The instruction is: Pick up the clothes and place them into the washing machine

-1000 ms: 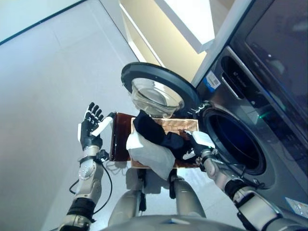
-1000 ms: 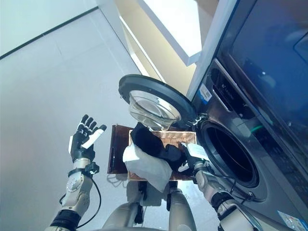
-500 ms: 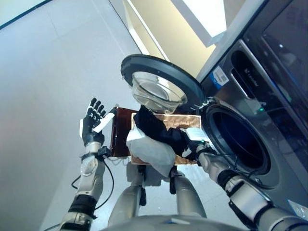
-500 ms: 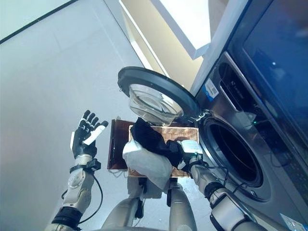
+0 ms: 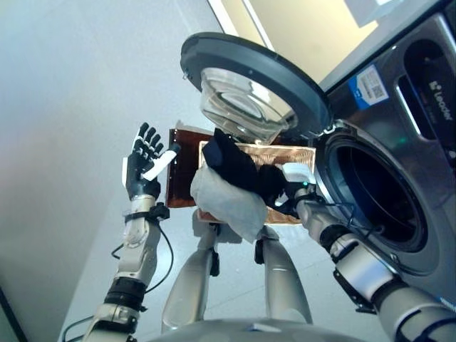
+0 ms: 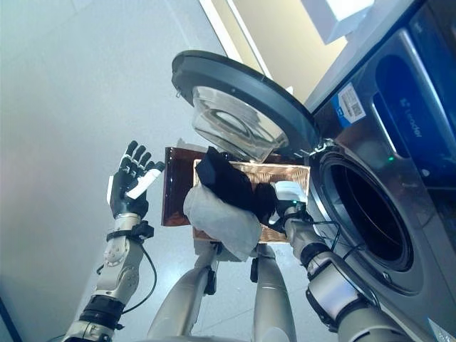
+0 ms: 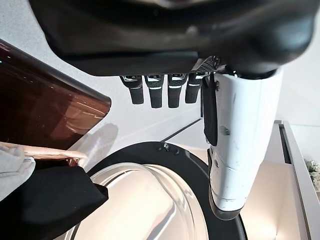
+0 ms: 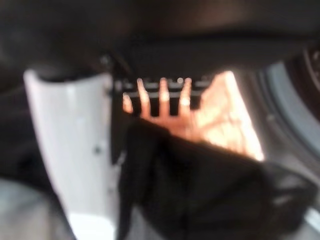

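A black garment [image 5: 239, 167] lies across a white-grey garment [image 5: 228, 203] in a copper-coloured basket [image 5: 288, 155] in front of me. My right hand [image 5: 292, 187] rests at the black garment's right end. Its white-covered thumb [image 8: 75, 150] is beside the cloth and its fingers [image 8: 162, 95] reach straight out over the black cloth [image 8: 200, 185]. My left hand [image 5: 144, 167] is raised left of the basket, open and empty, with its fingers [image 7: 160, 92] spread. The washing machine's drum [image 5: 377, 196] stands open at the right.
The round glass door [image 5: 249, 85] of the washing machine hangs open just above the basket. A dark brown panel [image 5: 182, 178] sits against the basket's left side. Grey floor [image 5: 71, 107] stretches out to the left.
The whole view has shifted, so the camera moved. My right hand has dropped slightly at the black garment's right end. The left hand stays raised and open.
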{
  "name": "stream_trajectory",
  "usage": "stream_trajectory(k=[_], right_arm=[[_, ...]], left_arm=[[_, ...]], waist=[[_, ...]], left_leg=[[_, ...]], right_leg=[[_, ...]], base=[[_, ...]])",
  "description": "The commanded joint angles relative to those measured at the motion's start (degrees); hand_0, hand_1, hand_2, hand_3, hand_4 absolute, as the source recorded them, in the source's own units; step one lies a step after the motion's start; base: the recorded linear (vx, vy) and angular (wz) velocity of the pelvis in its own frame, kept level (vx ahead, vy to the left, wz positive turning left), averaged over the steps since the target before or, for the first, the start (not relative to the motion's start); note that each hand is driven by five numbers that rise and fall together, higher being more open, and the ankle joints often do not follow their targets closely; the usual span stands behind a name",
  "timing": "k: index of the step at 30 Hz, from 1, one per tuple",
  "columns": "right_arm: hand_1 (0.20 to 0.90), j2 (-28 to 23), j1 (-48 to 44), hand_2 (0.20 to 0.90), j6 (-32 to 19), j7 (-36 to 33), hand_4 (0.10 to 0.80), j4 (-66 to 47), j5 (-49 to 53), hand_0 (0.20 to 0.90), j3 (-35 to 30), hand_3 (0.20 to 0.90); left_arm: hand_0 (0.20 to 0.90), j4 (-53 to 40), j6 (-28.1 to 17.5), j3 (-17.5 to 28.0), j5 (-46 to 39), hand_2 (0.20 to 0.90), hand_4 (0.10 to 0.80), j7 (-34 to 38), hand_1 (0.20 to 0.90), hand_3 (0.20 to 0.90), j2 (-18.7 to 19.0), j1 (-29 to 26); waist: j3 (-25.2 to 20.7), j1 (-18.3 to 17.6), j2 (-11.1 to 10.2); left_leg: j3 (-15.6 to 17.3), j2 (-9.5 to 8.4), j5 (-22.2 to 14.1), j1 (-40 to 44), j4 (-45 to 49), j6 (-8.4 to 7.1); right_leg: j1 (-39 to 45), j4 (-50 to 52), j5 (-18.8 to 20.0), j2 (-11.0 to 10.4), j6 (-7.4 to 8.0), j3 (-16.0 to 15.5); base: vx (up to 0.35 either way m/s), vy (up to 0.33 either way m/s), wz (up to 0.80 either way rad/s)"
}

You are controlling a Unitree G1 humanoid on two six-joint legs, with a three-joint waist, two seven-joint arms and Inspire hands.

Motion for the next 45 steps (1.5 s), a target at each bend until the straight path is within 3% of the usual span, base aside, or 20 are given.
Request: stream_trajectory(k=[1,18,19,20,21,22,23,45], right_arm=[[0.9,-1.63,-3.19,0.9,0.54,-2.42,0.8,0.67,2.14,0.9,1.86,0.9],[0.9,-2.28,-9.52,0.9,0.35,2.58,0.8,6.84,6.22,0.9,3.67,0.9],[0.774,-2.3,-9.62,0.774,0.05,3.26,0.71,7.01,6.67,0.774,3.7,0.774],[0.532,-2.45,-9.76,0.532,-0.08,3.71,0.537,7.15,7.24,0.532,3.78,0.532],[0.505,-2.48,-10.0,0.505,-0.24,3.98,0.518,7.33,7.74,0.505,3.72,0.505],[0.422,-2.45,-10.14,0.422,-0.33,4.38,0.459,7.4,8.2,0.422,3.7,0.422],[0.2,-2.39,-10.2,0.2,-0.52,4.66,0.3,7.4,8.57,0.2,3.68,0.2],[0.2,-2.28,-8.54,0.2,-0.55,4.24,0.3,2.66,8.66,0.2,1.45,0.2]], left_arm=[[0.9,-9.95,-4.1,1.89,2.47,0.9,0.8,0.05,0.9,0.9,3.07,-0.08],[0.9,-14.45,-3.09,2.53,4.42,0.9,0.8,-0.64,0.9,0.9,3.3,-0.37],[0.9,-14.54,-2.97,2.67,4.62,0.9,0.8,-0.71,0.9,0.9,3.3,-0.4],[0.9,-14.69,-2.74,2.76,4.61,0.9,0.8,-0.92,0.9,0.9,3.27,-0.39],[0.9,-14.69,-2.72,2.9,4.45,0.9,0.8,-1.08,0.9,0.9,3.19,-0.4],[0.9,-14.8,-2.55,3.01,4.44,0.9,0.8,-1.18,0.9,0.9,3.13,-0.41],[0.9,-14.7,-2.42,3.1,4.58,0.9,0.8,-1.18,0.9,0.9,3.08,-0.47],[0.9,-11.64,-2.11,5.6,5.63,0.9,0.8,-0.02,0.9,0.9,2.81,-0.98]], waist=[[-1.82,-0.31,-1.45],[-0.48,0.49,-1.36],[-0.44,0.56,-1.36],[-0.4,0.62,-1.32],[-0.35,0.66,-1.28],[-0.27,0.68,-1.27],[-0.15,0.74,-1.3],[-1.34,-0.59,-2.34]], left_leg=[[1.07,-2.99,-1.77,-2.28,0.5,-2.43],[1.05,-3.22,-1.64,-5.92,1.07,-2.36],[0.99,-3.21,-1.6,-6.0,1.03,-2.38],[1.01,-3.26,-1.56,-6.11,1.02,-2.4],[1.05,-3.25,-1.51,-6.18,0.99,-2.43],[1.06,-3.26,-1.46,-6.3,1.01,-2.44],[1.1,-3.25,-1.44,-6.4,1.0,-2.43],[1.59,-2.89,-2.24,-6.04,1.54,-2.36]], right_leg=[[1.67,-11.58,10.43,-1.25,-0.15,-1.18],[-1.96,-11.28,10.97,-1.47,-0.28,-0.99],[-2.09,-11.3,10.98,-1.46,-0.28,-0.99],[-2.17,-11.34,11.02,-1.48,-0.29,-0.94],[-2.23,-11.35,11.06,-1.47,-0.25,-0.89],[-2.34,-11.35,11.06,-1.49,-0.26,-0.93],[-2.46,-11.36,11.11,-1.47,-0.25,-0.89],[-2.24,-11.22,10.81,-1.32,-0.16,-0.65]], base=[[0.0,0.0,0.0],[-0.003,0.006,-0.01],[0.0,0.0,0.0],[0.0,0.0,0.0],[0.0,0.0,0.0],[0.0,0.0,0.0],[0.0,0.0,0.0],[-0.001,0.001,-0.01]])
